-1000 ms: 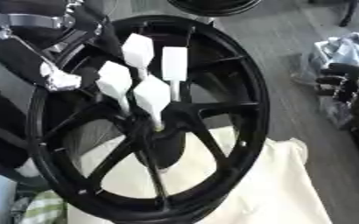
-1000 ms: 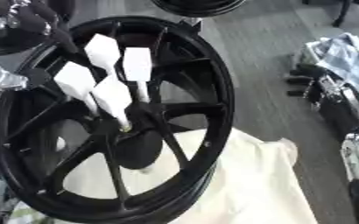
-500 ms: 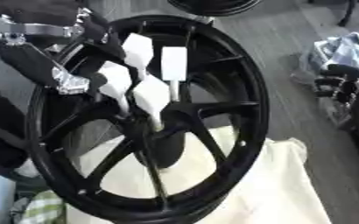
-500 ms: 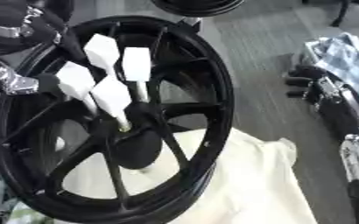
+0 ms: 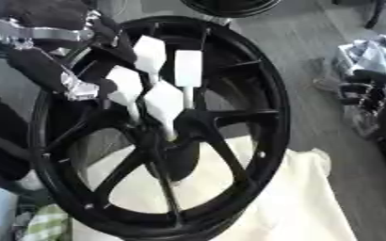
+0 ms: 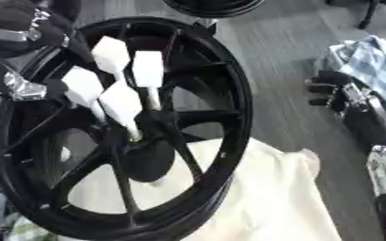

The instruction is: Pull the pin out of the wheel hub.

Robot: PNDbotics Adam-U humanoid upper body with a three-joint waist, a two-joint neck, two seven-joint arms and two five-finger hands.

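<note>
A big black spoked wheel (image 5: pixel 266 117) stands tilted on a cream cloth. Several pins with white block-shaped heads (image 5: pixel 165 102) stick out of its hub (image 5: pixel 159 136), fanned up and to the left. My left hand (image 5: pixel 68 77), black with silver parts, reaches in from the upper left. It sits just left of the leftmost white head (image 5: pixel 122 84), over the rim; its grip is hidden. My right hand (image 6: pixel 326 88) hangs at the right, apart from the wheel, its fingers relaxed and holding nothing.
The cream cloth (image 5: pixel 295 202) covers the lower right. A checked cloth (image 6: pixel 377 56) and dark gear lie on the grey floor at the right. A second black wheel (image 5: pixel 229 5) shows at the top edge. A green checked rag (image 5: pixel 48 226) sits at the lower left.
My left hand has shifted slightly right, closer to the white pin heads. The pins and the wheel stand as before.
</note>
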